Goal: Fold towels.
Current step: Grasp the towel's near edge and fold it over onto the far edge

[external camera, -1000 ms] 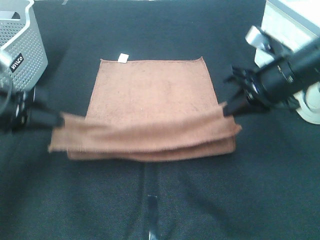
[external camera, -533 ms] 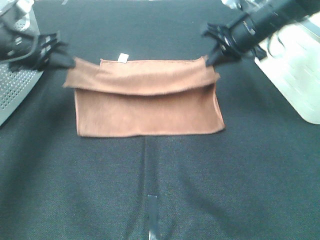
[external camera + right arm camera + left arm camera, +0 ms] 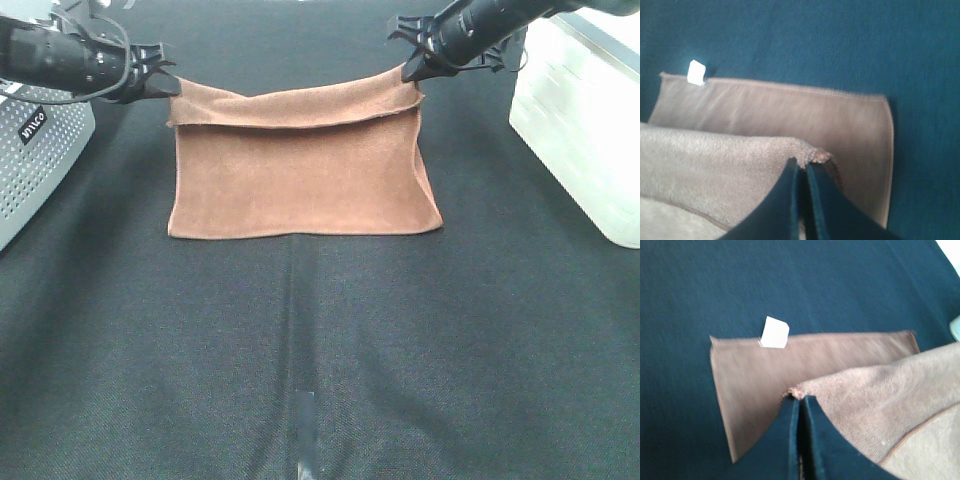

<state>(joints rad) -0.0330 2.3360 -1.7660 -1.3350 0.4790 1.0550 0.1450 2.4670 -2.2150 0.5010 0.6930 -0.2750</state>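
Basket point(image 3: 40, 150) cut by edge; towel point(image 3: 755, 375) blurred in wrist views.

Overhead and up close: the high camera is looking steeply down on the black table point(image 3: 320, 380) from its near side, facing the far edge from well back. It is taking in the whole towel point(image 3: 300, 180) in the upper half of the frame, with an arm at each upper corner. Each wrist camera is looking along its own fingers from very close, the left gripper point(image 3: 799, 402) and the right gripper point(image 3: 802, 170) looming in the foreground. Both wrist views are sharing the towel's lower layer and white tag point(image 3: 775, 333); all three are sharing the towel.
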